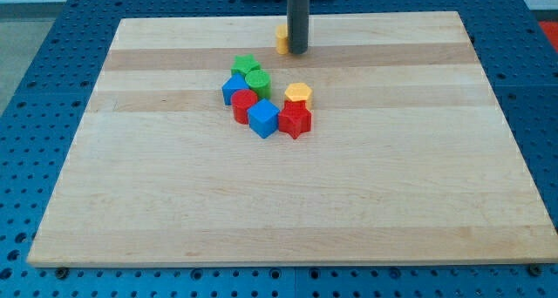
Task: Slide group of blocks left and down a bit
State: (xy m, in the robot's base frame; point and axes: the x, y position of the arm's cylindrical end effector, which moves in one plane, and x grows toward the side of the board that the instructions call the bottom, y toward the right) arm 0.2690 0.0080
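Observation:
A cluster of blocks lies a little above the board's middle. It holds a green star block [245,65], a green round block [257,80], a blue block [234,90], a red round block [244,104], a blue cube [263,118], a red star-like block [296,119] and a yellow hexagonal block [298,93]. My tip [298,50] stands near the view's top, above and to the right of the cluster, apart from it. A yellow-orange block [282,38] sits right against the rod's left side, partly hidden.
The wooden board [418,176] lies on a blue perforated table [52,63]. The board's top edge is just above my tip.

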